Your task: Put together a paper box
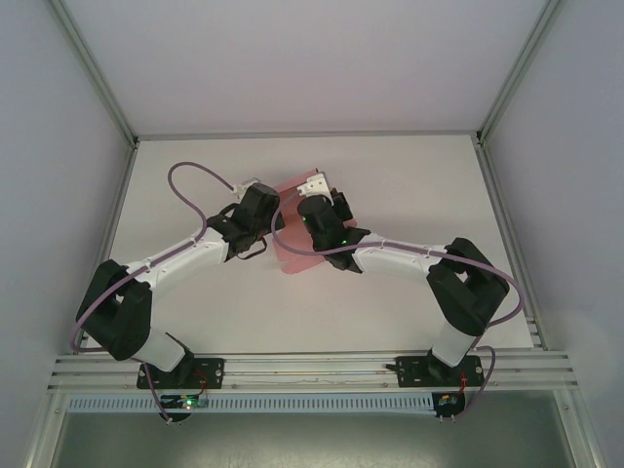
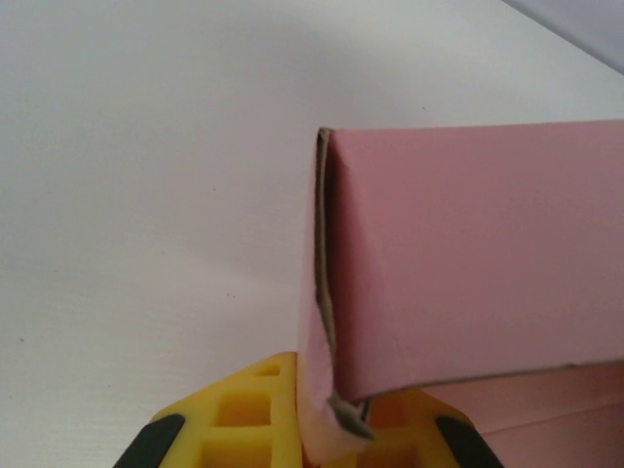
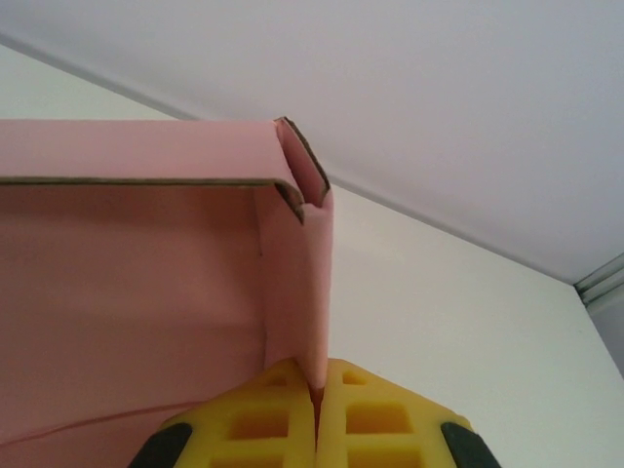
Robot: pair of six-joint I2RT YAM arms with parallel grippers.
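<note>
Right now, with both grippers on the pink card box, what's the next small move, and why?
Probably open the right gripper to let go of its wall: the left gripper and right gripper are each shut on an upright wall of the pink thin-card paper box.

In the top view the left arm (image 1: pixel 180 261) and right arm (image 1: pixel 400 258) bend inward to mid-frame. At each wrist view's bottom edge, the left gripper (image 2: pixel 327 429) and right gripper (image 3: pixel 317 405) pinch the paper box (image 3: pixel 146 273) walls between closed yellow fingers (image 3: pixel 268 414).
</note>
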